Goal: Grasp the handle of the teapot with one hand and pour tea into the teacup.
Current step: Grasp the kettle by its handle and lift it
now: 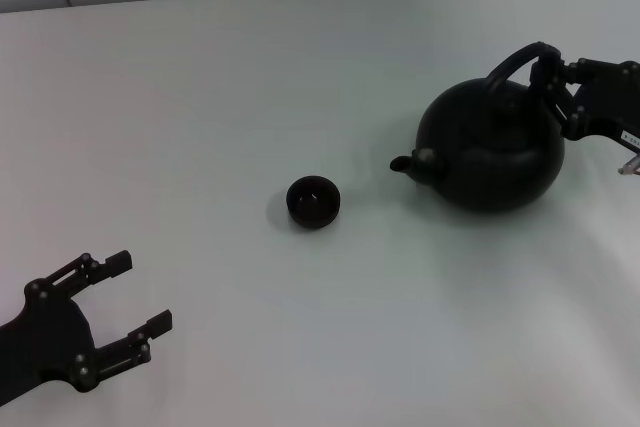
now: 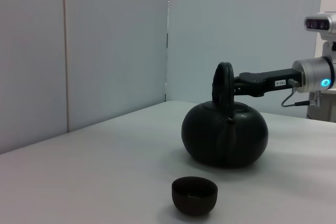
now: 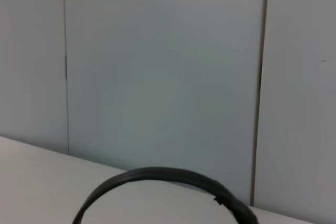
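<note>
The teapot (image 1: 492, 149) sits on the right side of the white table (image 1: 250, 97), a squat matte black pot with its short spout (image 1: 402, 163) pointing left toward the middle of the table. The handle (image 1: 514, 67) arches over the top of the pot, and in the left wrist view it stands edge-on above the round body (image 2: 224, 132). The right wrist view shows only the upper curve of that arch (image 3: 157, 177) against a pale panelled wall (image 3: 168, 66).

The right gripper (image 1: 552, 75) reaches in from the right edge and is clenched on the handle at its far right end; the left wrist view shows the arm running level from the right to meet the loop (image 2: 223, 85). The pot's base rests flat on the table in that view.

The teacup (image 1: 313, 201) stands upright to the left of the spout, apart from the pot, with bare table between them. It is a small dark bowl, open mouth up (image 2: 195, 195).

The left gripper (image 1: 125, 292) hovers at the near left corner, well apart from cup and pot, its fingers spread wide and holding nothing.
</note>
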Motion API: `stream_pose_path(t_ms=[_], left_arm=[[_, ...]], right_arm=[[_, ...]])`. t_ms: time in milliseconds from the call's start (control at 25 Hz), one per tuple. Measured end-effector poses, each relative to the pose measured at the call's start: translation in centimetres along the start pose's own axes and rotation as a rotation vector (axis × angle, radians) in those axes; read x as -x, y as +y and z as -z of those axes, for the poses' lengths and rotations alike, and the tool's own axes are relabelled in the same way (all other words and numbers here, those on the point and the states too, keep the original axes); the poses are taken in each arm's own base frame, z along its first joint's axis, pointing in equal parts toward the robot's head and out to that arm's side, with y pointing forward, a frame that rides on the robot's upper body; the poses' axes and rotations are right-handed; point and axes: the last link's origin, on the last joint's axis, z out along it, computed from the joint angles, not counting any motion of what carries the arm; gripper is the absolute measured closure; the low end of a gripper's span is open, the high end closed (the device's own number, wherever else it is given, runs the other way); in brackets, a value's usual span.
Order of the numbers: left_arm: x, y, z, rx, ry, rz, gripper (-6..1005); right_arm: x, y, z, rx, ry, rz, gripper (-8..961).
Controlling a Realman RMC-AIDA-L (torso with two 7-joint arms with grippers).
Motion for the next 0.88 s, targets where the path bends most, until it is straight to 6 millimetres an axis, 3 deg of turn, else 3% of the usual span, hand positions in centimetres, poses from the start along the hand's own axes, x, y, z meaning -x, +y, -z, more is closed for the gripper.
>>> stream_pose_path(t_ms=[280, 520, 880], left_arm=[[0.0, 0.0, 0.0, 0.001, 0.001, 0.001, 194], [0.0, 0.1, -0.1, 0.002, 0.004, 0.003, 194], [0.1, 0.2, -0.2, 0.004, 0.006, 0.004, 194]], right_arm=[[0.8, -0.4, -0.1, -0.027, -0.049, -0.012, 844], [1.7, -0.3, -1.2, -0.029, -0.099, -0.032, 864], [3.8, 0.6, -5.0, 0.079, -0.094, 0.007, 865]])
